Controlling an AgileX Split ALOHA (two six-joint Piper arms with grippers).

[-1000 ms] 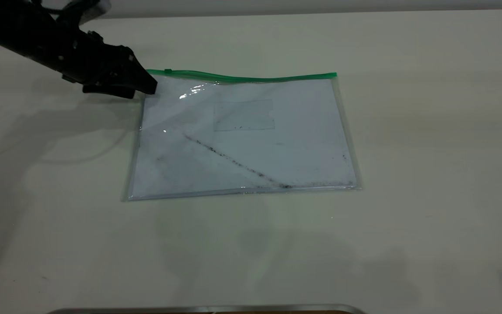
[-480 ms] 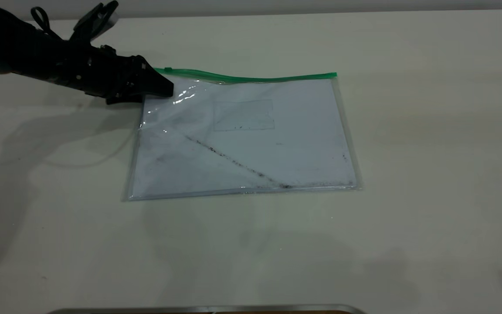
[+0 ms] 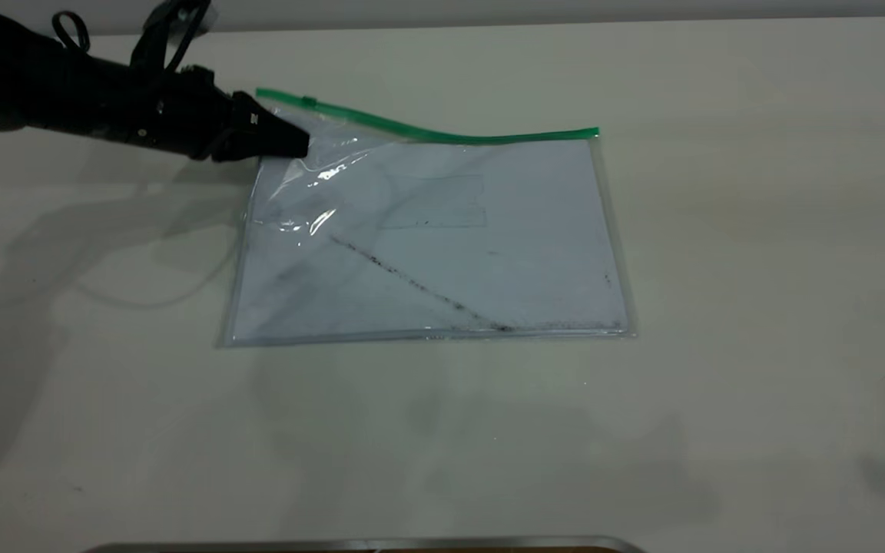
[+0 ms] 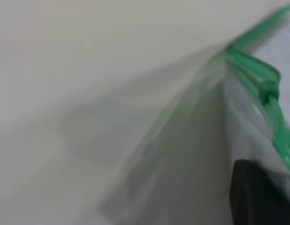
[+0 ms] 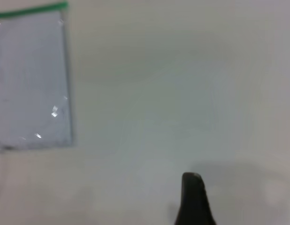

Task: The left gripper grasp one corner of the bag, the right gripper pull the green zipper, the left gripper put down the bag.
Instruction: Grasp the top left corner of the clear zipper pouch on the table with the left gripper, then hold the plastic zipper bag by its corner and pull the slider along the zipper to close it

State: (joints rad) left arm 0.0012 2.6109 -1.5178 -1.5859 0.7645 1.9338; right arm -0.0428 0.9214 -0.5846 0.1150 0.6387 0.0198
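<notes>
Clear plastic bag [image 3: 442, 246]: lay across the middle of the exterior frame on the pale surface [image 3: 757, 307], a white sheet with a dark diagonal smudge inside; its upper-left part was raised and wrinkled, the rest flat.
Green zipper [image 3: 442, 136]: ran along the bag's far edge, flat toward the upper right and climbing toward the upper left, with the small slider tab [image 3: 308, 100] near the raised end.
Corner of the bag [image 3: 273, 104]: lifted off the surface at the upper left of the exterior frame; in the left wrist view it showed close up as blurred plastic edged in green [image 4: 257, 75].
Left gripper [image 3: 289, 142]: reached in from the upper left, fingers pressed together, pinching the plastic just below the green strip.
Right gripper [image 5: 194, 199]: only one dark finger showed at the bottom of the right wrist view, well apart from the bag's far corner; whether the fingers were spread, I cannot tell.
</notes>
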